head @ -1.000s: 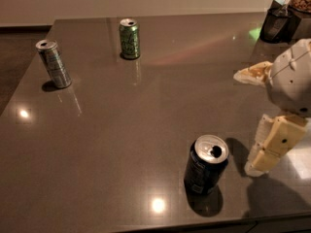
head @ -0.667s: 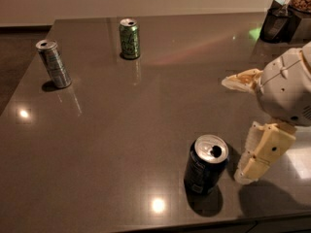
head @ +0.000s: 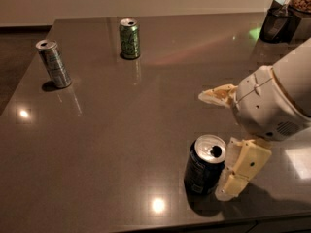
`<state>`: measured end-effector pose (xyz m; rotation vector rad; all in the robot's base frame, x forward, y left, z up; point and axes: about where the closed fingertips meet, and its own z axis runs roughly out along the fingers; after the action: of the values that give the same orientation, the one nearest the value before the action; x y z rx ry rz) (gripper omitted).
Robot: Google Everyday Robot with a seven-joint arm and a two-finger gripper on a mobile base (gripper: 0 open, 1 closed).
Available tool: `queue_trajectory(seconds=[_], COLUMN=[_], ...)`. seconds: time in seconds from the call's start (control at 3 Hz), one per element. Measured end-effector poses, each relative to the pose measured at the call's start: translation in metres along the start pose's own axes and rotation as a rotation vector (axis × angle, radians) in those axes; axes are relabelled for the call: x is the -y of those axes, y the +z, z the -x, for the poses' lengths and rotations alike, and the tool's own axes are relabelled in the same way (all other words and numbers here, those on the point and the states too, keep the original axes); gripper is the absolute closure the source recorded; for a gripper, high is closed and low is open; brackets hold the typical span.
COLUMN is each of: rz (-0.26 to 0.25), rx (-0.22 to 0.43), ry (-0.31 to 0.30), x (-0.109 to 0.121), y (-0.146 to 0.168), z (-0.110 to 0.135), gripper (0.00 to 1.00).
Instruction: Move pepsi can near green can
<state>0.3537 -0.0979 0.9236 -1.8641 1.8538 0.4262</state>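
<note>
The pepsi can (head: 203,168), dark navy with an opened silver top, stands upright near the table's front edge at the right. The green can (head: 129,39) stands upright at the far middle-left of the table. My gripper (head: 214,145) reaches in from the right and is open. One finger (head: 241,171) sits right beside the pepsi can's right side. The other finger (head: 216,95) points left, behind and above the can. I cannot tell whether either finger touches the can.
A silver-grey patterned can (head: 53,64) stands at the far left. A dark container (head: 278,22) stands at the back right corner. The dark glossy table (head: 121,130) ends close in front of the pepsi can.
My gripper has moved left, closer to the pepsi can; its lower finger now sits beside the can. The cans have not moved.
</note>
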Motion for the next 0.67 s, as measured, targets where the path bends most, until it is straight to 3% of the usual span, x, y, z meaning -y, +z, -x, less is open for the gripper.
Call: queue_trajectory(seconds=[0.33, 0.67], rz=[0.026, 0.055], rx=[0.010, 0.011], ry=[-0.015, -0.016], x=[-0.005, -0.007], y=[0.010, 0.022], z=[0.005, 0.003], gripper=[0.00, 0.18])
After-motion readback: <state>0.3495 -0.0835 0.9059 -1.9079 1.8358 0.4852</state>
